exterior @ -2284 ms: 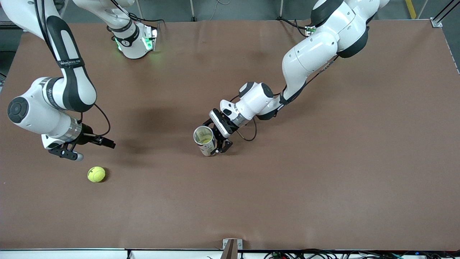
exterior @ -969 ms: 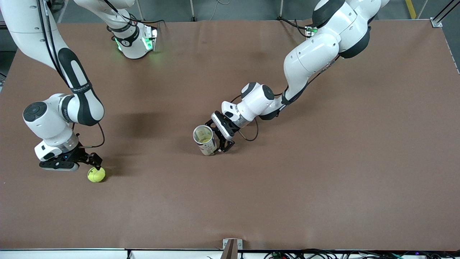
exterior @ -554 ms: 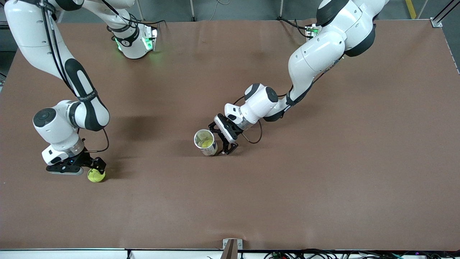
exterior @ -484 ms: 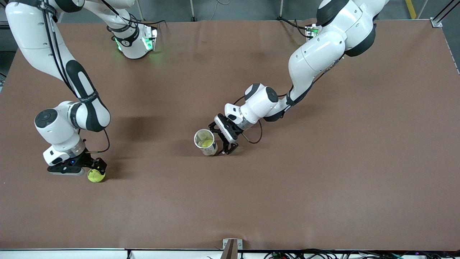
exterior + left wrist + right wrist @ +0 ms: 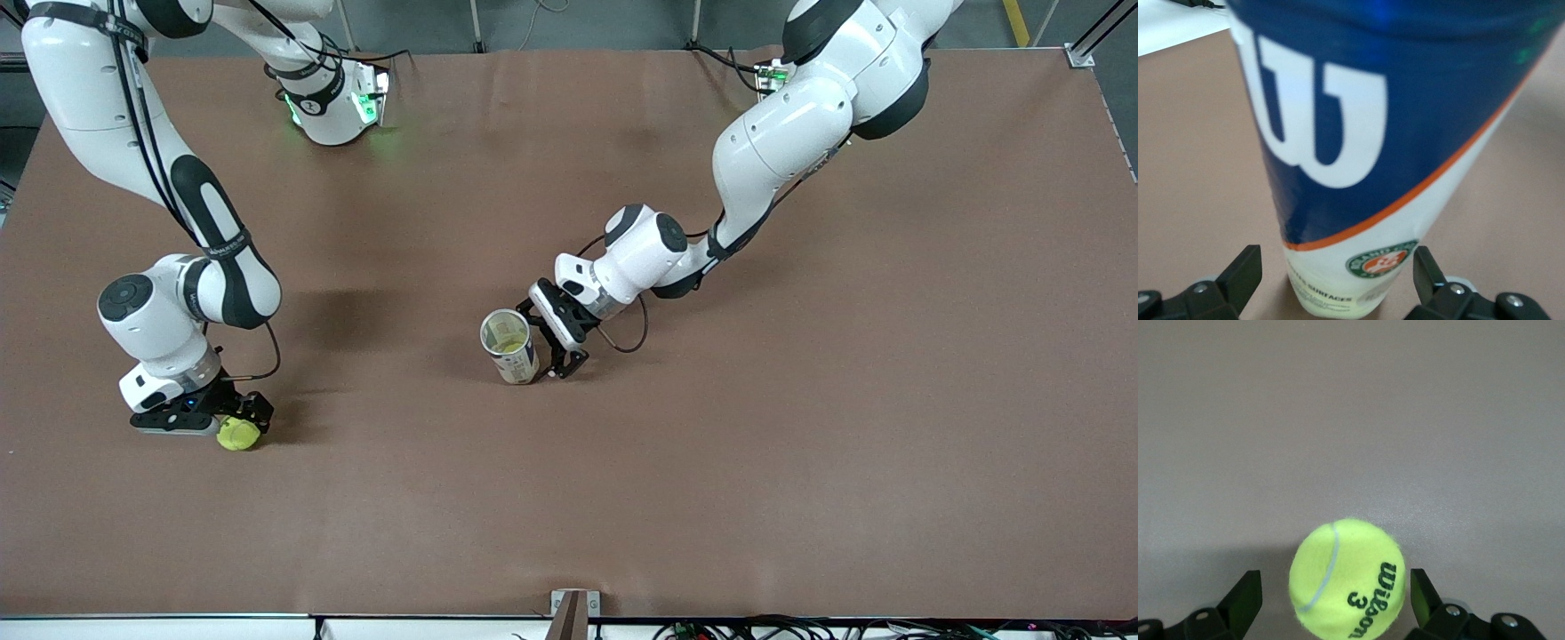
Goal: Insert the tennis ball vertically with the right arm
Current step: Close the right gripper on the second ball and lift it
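Observation:
A yellow-green tennis ball (image 5: 236, 436) lies on the brown table near the right arm's end. My right gripper (image 5: 240, 425) is down at the ball, open, with a finger on each side and gaps showing; the right wrist view shows the ball (image 5: 1348, 580) between the fingertips (image 5: 1248, 593). A blue and white tennis ball can (image 5: 511, 351) stands mid-table, mouth up, with something yellow inside. My left gripper (image 5: 544, 347) is low at the can's base, open, with fingers either side of the can (image 5: 1338, 133).
The right arm's green-lit base (image 5: 333, 107) stands at the table's edge farthest from the front camera. The brown table (image 5: 800, 444) stretches bare toward the left arm's end and toward the front camera.
My right gripper has come down from above the table and now straddles the ball. The left arm has shifted slightly by the can, and the can's lean has changed a little.

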You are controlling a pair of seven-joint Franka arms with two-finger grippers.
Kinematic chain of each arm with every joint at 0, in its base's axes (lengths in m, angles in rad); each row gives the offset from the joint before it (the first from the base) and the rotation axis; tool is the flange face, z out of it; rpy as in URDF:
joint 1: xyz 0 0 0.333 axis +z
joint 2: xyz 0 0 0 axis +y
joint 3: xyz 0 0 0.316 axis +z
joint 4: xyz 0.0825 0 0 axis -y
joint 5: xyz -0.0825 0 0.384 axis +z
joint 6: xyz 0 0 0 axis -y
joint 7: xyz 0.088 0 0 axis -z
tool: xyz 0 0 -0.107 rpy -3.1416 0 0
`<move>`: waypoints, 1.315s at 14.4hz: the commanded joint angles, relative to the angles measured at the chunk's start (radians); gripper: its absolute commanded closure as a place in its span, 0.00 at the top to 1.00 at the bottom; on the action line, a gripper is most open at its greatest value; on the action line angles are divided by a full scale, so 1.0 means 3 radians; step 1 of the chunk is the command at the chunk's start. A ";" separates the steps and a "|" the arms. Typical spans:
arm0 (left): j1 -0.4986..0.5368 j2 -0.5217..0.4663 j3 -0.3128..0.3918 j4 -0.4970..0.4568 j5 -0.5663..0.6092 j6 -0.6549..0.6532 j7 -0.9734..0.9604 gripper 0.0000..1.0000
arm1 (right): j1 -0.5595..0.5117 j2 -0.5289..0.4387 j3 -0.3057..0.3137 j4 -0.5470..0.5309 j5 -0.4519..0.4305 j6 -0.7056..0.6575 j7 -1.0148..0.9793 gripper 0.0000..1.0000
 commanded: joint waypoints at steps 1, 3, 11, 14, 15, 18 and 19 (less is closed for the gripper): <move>-0.0020 -0.0098 0.0007 -0.0048 -0.0007 -0.0043 -0.0026 1.00 | -0.0052 0.0020 0.0056 0.0063 0.0038 0.0007 -0.0014 0.89; -0.0020 -0.0098 0.0012 -0.0043 0.0004 -0.0043 -0.0021 1.00 | -0.0047 0.0056 0.0056 0.0089 0.0033 0.0007 -0.0014 0.81; -0.0015 -0.0098 0.0012 -0.0048 0.0004 -0.0028 0.0005 1.00 | -0.0042 0.0056 0.0050 0.0084 0.0033 -0.0003 -0.0024 0.14; -0.0030 -0.0093 0.0012 -0.0043 0.0009 -0.0028 0.0010 1.00 | -0.0027 0.0031 0.0061 0.0089 0.0033 -0.0064 0.0001 0.02; -0.0030 -0.0088 0.0012 -0.0038 0.0009 -0.0023 0.0010 1.00 | -0.0027 0.0005 0.0081 0.0089 0.0038 -0.0110 0.0022 0.01; -0.0030 -0.0078 0.0007 -0.0043 0.0009 -0.0018 0.0010 1.00 | 0.0019 -0.0183 0.0117 0.0089 0.0038 -0.0431 0.0327 0.01; -0.0030 -0.0078 0.0012 -0.0048 0.0009 -0.0018 0.0010 1.00 | 0.0115 -0.0326 0.0117 0.0089 0.0033 -0.0660 0.0506 0.01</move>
